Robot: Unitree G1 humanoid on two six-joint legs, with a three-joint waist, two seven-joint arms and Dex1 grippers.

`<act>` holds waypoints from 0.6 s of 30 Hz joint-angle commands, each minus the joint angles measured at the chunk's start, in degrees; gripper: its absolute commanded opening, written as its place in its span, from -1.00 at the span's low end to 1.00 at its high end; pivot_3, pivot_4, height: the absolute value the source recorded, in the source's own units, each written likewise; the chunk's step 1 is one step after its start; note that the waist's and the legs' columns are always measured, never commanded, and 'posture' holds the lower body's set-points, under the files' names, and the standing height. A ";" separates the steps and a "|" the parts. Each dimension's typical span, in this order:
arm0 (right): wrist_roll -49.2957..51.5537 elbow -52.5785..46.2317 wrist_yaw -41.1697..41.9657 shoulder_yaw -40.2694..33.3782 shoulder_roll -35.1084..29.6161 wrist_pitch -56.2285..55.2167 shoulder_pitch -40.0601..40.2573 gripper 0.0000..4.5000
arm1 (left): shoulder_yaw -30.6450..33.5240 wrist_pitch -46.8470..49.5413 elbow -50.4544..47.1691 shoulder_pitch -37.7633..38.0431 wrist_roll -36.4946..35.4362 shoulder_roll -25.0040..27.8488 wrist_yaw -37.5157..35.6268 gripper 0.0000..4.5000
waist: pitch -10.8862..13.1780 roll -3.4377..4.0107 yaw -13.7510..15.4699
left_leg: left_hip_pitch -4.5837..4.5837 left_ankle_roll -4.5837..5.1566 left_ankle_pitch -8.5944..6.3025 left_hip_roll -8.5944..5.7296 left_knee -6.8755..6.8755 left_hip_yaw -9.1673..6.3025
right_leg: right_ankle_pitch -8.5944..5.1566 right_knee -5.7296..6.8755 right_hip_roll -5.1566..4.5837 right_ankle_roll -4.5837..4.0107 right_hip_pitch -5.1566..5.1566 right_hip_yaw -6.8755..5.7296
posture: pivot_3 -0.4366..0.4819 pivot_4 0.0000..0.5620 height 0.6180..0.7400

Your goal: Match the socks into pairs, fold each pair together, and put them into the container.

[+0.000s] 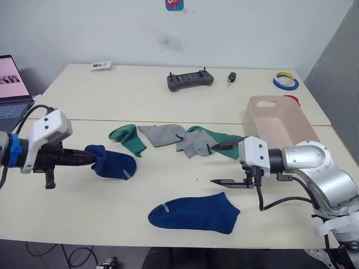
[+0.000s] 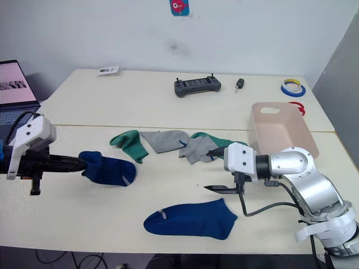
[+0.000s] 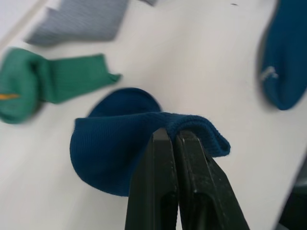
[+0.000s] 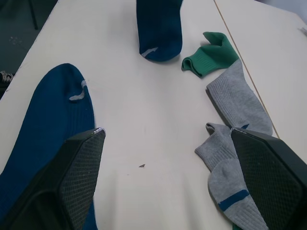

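- Left gripper [image 1: 88, 157]: fingers pressed together on the cuff of a royal blue sock [image 1: 114, 163], pinching the fabric; the sock's free end lies on the tabletop [image 1: 168, 106] toward its left edge, a small pale mark on it
- Second royal blue sock [image 1: 194, 212]: flat near the front edge, about mid-width, apart from the held one; pale tab near its left end
- Right gripper [image 1: 223, 164]: fingers spread wide, holding nothing; it hovers over bare tabletop between the second blue sock and the row of socks behind it
- Row across the middle of the tabletop, left to right: teal-green sock [image 1: 128, 139], crumpled; grey sock [image 1: 162, 134]; second grey sock [image 1: 195, 145] with a small blue mark, touching the first; second teal-green sock [image 1: 219, 138], partly under the grey one
- Container [image 1: 277, 120]: pale pink tub toward the right edge, just behind the right arm; no sock seen in it
- Far edge: black handheld controller [image 1: 190, 79]; small black object [image 1: 231, 77]; tape rolls [image 1: 285, 80] at the far right corner; white card [image 1: 101, 65] far left
- Laptop [image 1: 13, 89] beyond the left edge
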 commanded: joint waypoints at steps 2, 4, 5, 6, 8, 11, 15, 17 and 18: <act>0.53 -2.53 -0.43 -1.15 -1.00 -0.55 1.02 0.99 | -0.23 8.52 -5.84 0.93 -7.38 -1.66 -1.40 -1.00 | 0.00 0.00 0.02 | 0.00 0.00 0.00 0.01 0.01 -0.01 | 0.00 0.00 0.00 0.00 0.01 0.01 | -0.05 -0.47 1.00; 0.61 -2.81 -0.67 -1.31 -1.18 -0.35 1.36 0.99 | -0.66 14.44 -6.53 -1.96 -12.00 -3.71 0.99 -1.00 | 0.00 0.00 0.05 | 0.00 0.00 0.00 0.00 0.02 -0.04 | 0.00 0.01 0.00 0.00 0.02 0.01 | -0.05 -0.47 1.00; 0.69 -2.93 -0.76 -1.40 -1.34 -0.18 1.60 0.99 | -0.79 19.14 -6.16 -4.94 -15.58 -5.95 3.77 -1.00 | 0.00 -0.01 0.07 | 0.00 0.00 0.00 0.00 0.03 -0.07 | 0.00 0.02 0.00 0.00 0.03 0.03 | -0.05 -0.47 1.00; 0.71 -3.03 -0.86 -1.45 -1.51 -0.08 1.80 0.99 | -0.79 23.68 -5.62 -7.83 -18.71 -8.48 6.89 -1.00 | 0.00 -0.01 0.16 | 0.00 0.00 0.00 0.00 0.04 -0.10 | 0.00 0.05 0.00 0.00 0.03 0.01 | -0.05 -0.47 1.00; 0.75 -3.19 -0.89 -1.54 -1.97 0.13 2.26 0.99 | -0.91 30.11 -4.76 -12.50 -22.48 -13.21 12.49 -1.00 | 0.00 -0.02 0.15 | 0.00 0.00 0.00 -0.02 0.08 -0.18 | 0.00 0.05 0.02 0.02 0.09 -0.04 | -0.05 -0.47 1.00; 0.77 -3.53 -0.29 -1.70 -3.41 0.72 3.03 0.99 | 0.02 36.49 -1.74 -21.50 -24.30 -23.39 25.35 -1.00 | 0.00 -0.05 0.13 | -0.01 0.00 0.00 -0.07 0.10 -0.18 | 0.00 0.06 0.02 0.02 0.10 -0.03 | -0.05 -0.47 1.00; 0.05 -3.03 0.07 -2.08 -5.54 0.51 3.60 0.99 | 0.16 42.05 -5.78 -26.72 -27.27 -35.89 38.63 -1.00 | -0.02 -0.10 0.13 | -0.06 -0.01 0.01 -0.05 0.16 -0.22 | 0.01 0.04 -0.03 0.03 0.11 0.00 | -0.05 -0.47 1.00; -0.55 -2.31 0.08 -2.16 -6.66 0.37 3.69 0.99 | -0.19 44.18 -7.27 -27.86 -28.53 -42.08 44.35 -1.00 | -0.02 -0.10 0.02 | -0.07 -0.02 0.01 -0.06 0.17 -0.20 | 0.02 0.01 -0.08 0.03 0.11 0.02 | -0.05 -0.47 1.00; -1.18 -1.87 0.12 -2.15 -7.51 0.02 3.91 0.99 | -0.69 44.57 -8.14 -27.97 -28.70 -46.19 47.83 -1.00 | -0.02 -0.10 0.06 | -0.06 -0.02 0.02 -0.06 0.17 -0.20 | 0.02 0.02 -0.08 0.02 0.12 0.02 | -0.05 -0.47 1.00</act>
